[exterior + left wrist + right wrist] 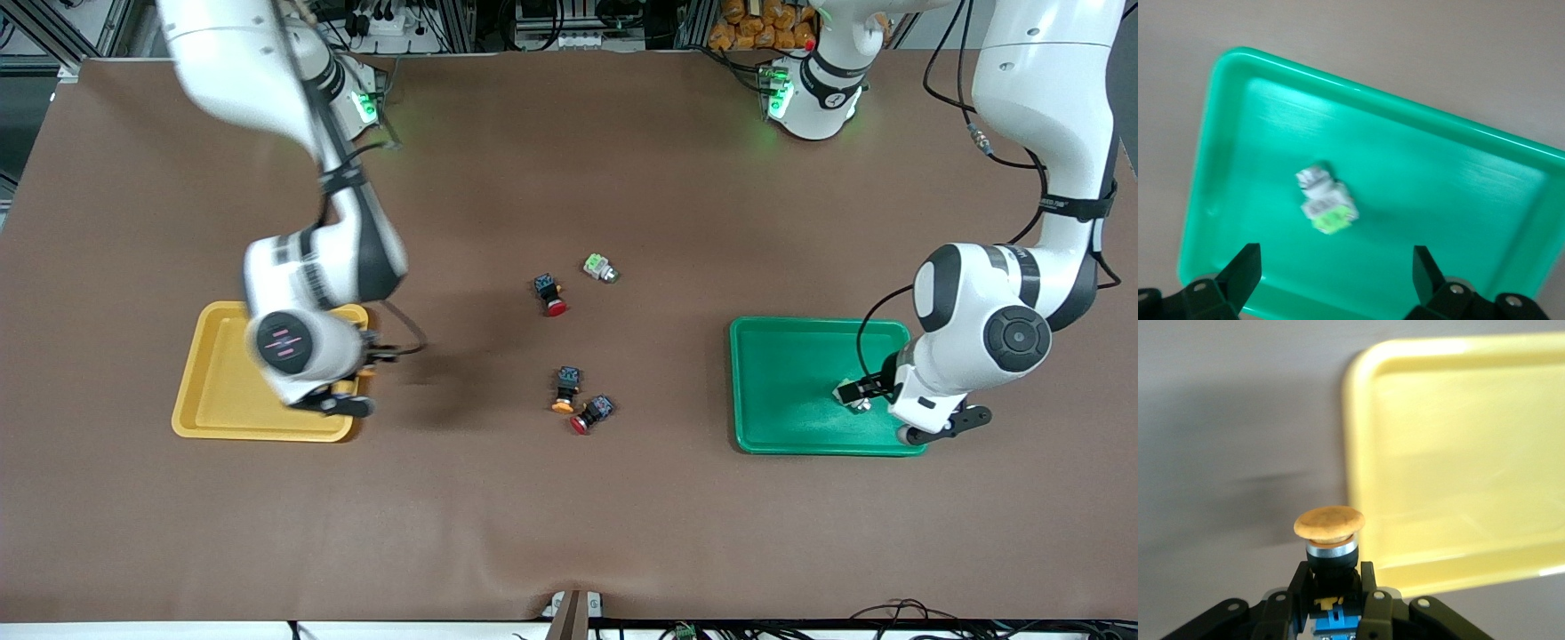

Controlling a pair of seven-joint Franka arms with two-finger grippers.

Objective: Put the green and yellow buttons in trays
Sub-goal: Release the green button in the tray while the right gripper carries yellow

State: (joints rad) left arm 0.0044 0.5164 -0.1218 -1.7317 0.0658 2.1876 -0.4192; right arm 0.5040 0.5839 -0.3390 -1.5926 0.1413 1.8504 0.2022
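Two shallow plastic trays with rounded corners lie on the brown table cover [569,533]: a yellow tray [218,391] toward the right arm's end and a green tray [791,382] toward the left arm's end. The right arm's wrist covers much of the yellow tray in the front view but its gripper's dark fingers show at the tray's right edge. In the right wrist view, the right gripper [1336,587] is clamped on the black body of a push-button switch with a round orange-yellow cap [1329,522]; its long axis runs straight out from the fingers, cap outward, and it hangs over the table just beside the yellow tray's rim [1355,487]. The left gripper [1337,270] hovers over the green tray with its fingers spread wide apart, holding nothing. Under it one light grey switch with a pale green part [1326,201] lies on its side on the tray floor; in the front view it is partly covered by the gripper. Four switches lie loose mid-table between the trays. One more grey and pale green switch [599,268] lies farthest from the front camera, with a black switch with a red cap [550,294] near it, cap pointing toward the front camera. Nearer the front camera, a second orange-yellow capped switch [565,389] lies just beside a second red-capped switch [592,414]; whether they touch is unclear.
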